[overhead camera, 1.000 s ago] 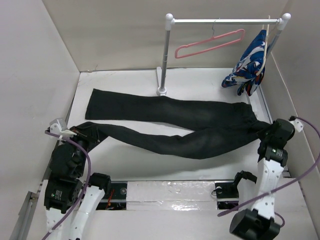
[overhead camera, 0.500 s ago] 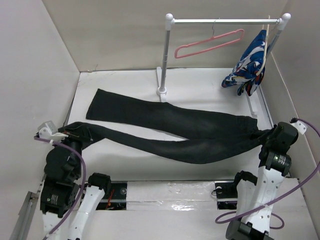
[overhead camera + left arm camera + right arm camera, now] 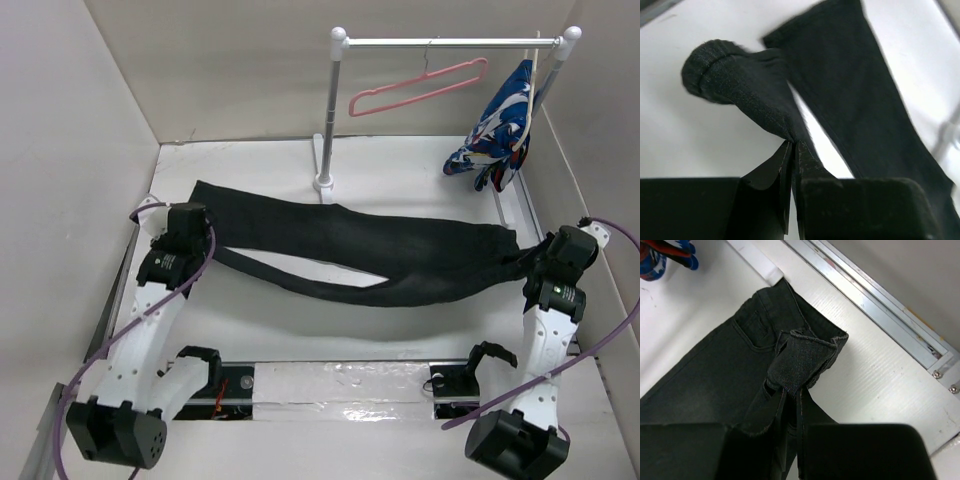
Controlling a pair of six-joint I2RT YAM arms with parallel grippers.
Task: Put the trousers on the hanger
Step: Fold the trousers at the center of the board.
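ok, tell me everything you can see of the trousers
Black trousers, soft denim-like cloth, stretched left to right across the table. Waist at the right, pocket showing, pinched by the right gripper. Left gripper pinches one leg near its bunched cuff; the other leg lies flat beside it. Not on the hanger.

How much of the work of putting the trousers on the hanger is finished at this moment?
Done: both ends are gripped, the left tool shut on a leg hem of the trousers, the right tool on the waistband. In hand: the trousers span between the tools, mostly lying on the table. Left: the hanger hangs bare on the rail, with no part of the trousers on it.
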